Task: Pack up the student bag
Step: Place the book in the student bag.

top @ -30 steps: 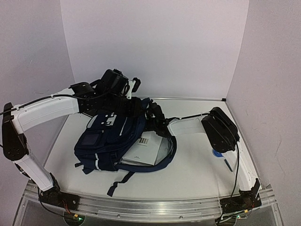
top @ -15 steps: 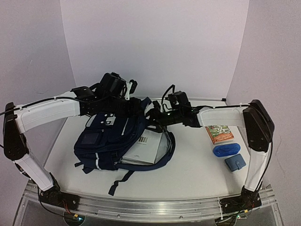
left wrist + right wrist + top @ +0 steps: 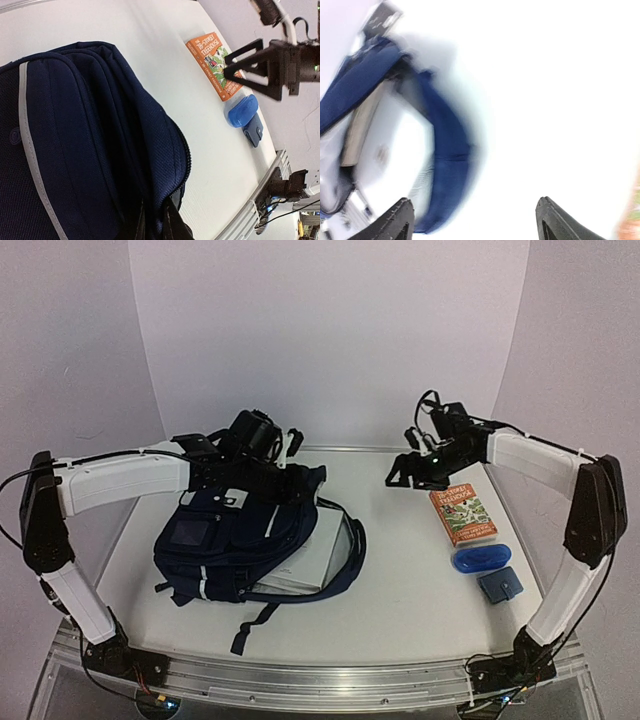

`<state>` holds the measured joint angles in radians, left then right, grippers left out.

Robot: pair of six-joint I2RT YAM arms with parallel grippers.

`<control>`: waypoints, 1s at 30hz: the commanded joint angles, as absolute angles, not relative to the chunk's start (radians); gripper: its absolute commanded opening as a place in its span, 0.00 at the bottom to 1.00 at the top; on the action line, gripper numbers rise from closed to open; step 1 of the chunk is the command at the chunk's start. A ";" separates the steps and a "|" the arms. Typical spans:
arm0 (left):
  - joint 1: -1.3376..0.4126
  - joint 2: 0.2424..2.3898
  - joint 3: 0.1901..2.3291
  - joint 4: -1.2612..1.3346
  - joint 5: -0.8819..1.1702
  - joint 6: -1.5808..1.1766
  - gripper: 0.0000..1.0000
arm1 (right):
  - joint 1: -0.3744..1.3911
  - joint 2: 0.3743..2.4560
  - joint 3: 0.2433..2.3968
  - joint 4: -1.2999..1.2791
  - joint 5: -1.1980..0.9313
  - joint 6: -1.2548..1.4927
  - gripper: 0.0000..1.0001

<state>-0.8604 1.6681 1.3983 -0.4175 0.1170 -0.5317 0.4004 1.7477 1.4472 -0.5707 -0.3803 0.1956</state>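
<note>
Student bag (image 3: pixel 235 535) lying on the left-centre of the desk (image 3: pixel 400 600), straps toward the near edge, its opening turned toward the right arm. A white book (image 3: pixel 322 545) sits inside the mouth. A second ago this book showed a broad barcoded face; the upper flap has since sagged over it, leaving only a strip and the lower corner exposed. The left gripper (image 3: pixel 296 480) remains at the bag's far rim, its fingers drawn close together on the navy fabric in the wrist view, and so appears to be pinching the rim. The right gripper (image 3: pixel 405 470), which a second ago was down at the bag's mouth, has swung up and away to the right. It now hangs above the desk well apart from the bag, its jaws spread wide with nothing between them. Near it lie an orange book (image 3: pixel 462 516), a blue pouch (image 3: pixel 479 559) and a small dark-blue case (image 3: pixel 500 585), all outside the bag. Reading: one item is stowed and the right arm is freed, probably for the orange book. The mouth has narrowed, however, so the next insertion may need the rim lifted higher.
</note>
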 commanded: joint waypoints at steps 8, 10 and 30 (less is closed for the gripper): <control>-0.864 1.759 1.440 -0.472 0.109 -0.458 0.16 | -0.061 1.847 1.528 -0.878 -0.271 -0.192 0.91; -0.874 1.775 1.453 -0.488 0.101 -0.449 0.18 | -0.095 1.878 1.539 -0.889 -0.279 -0.214 0.91; -0.950 1.917 1.636 -0.610 0.044 -0.367 0.60 | -0.137 2.146 1.682 -1.000 -0.491 -0.245 0.69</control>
<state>-0.9546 1.9240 1.5614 -0.5974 0.0645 -0.3901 -0.1431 2.1113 1.6444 -0.9562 -0.3853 -0.2605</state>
